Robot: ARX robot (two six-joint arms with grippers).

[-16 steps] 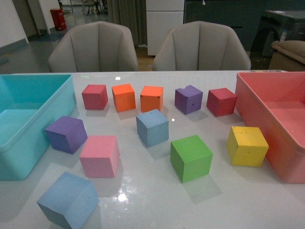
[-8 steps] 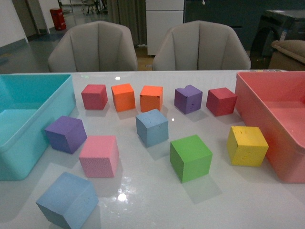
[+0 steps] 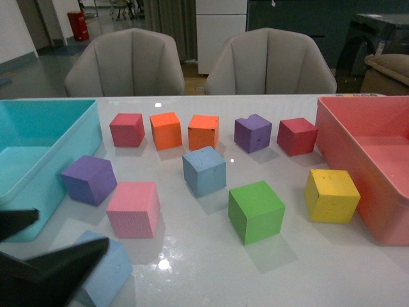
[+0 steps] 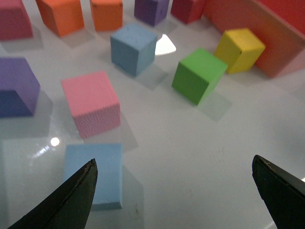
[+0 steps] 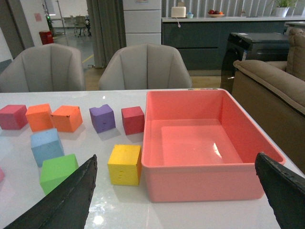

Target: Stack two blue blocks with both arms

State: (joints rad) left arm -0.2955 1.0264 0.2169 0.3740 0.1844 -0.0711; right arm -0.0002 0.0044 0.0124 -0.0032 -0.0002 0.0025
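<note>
Hovering with its jaws spread wide, the left gripper (image 4: 174, 161) hangs low over the table (image 3: 307, 268). One finger (image 3: 57, 265) crosses the near blue block (image 4: 96, 172), which lies just in front of the pink cube (image 3: 133, 209). The far blue block (image 3: 204, 171) sits behind and right of the pink cube, apart. The right gripper (image 5: 175, 156) is equally wide and holds nothing.

near blue block (image 3: 114, 267): sky-blue cube, front-left, turned askew | far blue block (image 3: 204, 171): sky-blue pitted cube, centre, well apart
</note>
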